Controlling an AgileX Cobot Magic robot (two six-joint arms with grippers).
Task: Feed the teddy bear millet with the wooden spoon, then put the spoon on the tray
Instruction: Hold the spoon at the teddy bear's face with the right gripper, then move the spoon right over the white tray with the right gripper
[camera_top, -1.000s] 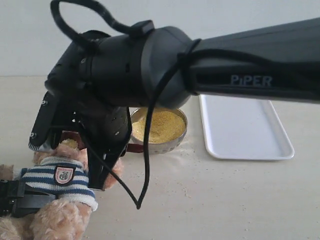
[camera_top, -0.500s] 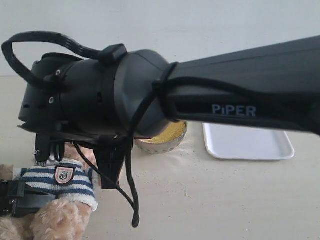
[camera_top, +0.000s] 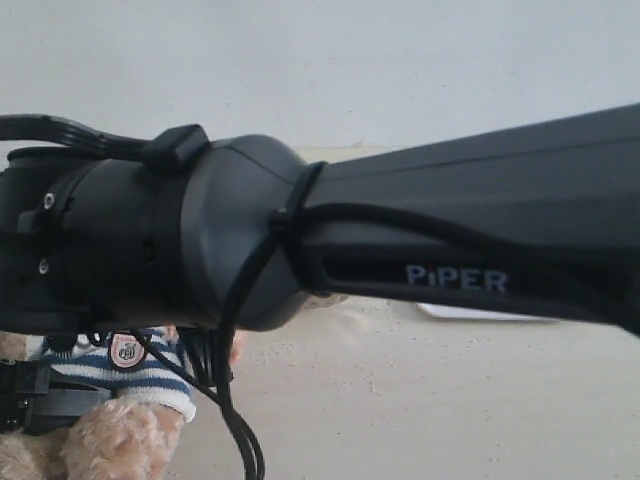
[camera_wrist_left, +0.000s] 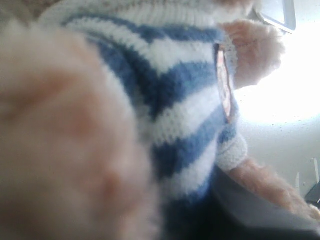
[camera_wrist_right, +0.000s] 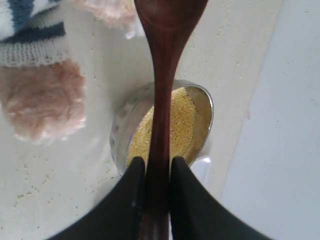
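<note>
Right gripper (camera_wrist_right: 157, 165) pinches the wooden spoon (camera_wrist_right: 162, 90) by its handle, long axis running straight out from the fingers (camera_wrist_right: 125, 200) over the millet (camera_wrist_right: 185, 120), bowl end near the teddy bear (camera_wrist_left: 175, 100), which the left gripper (camera_top: 40, 400) clasps.

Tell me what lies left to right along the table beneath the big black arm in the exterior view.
teddy bear → dangling black cable → edge of the white tray

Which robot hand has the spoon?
The right gripper: its jaws pinch the wooden spoon by the handle. The left gripper grips the teddy bear and has no spoon.
</note>
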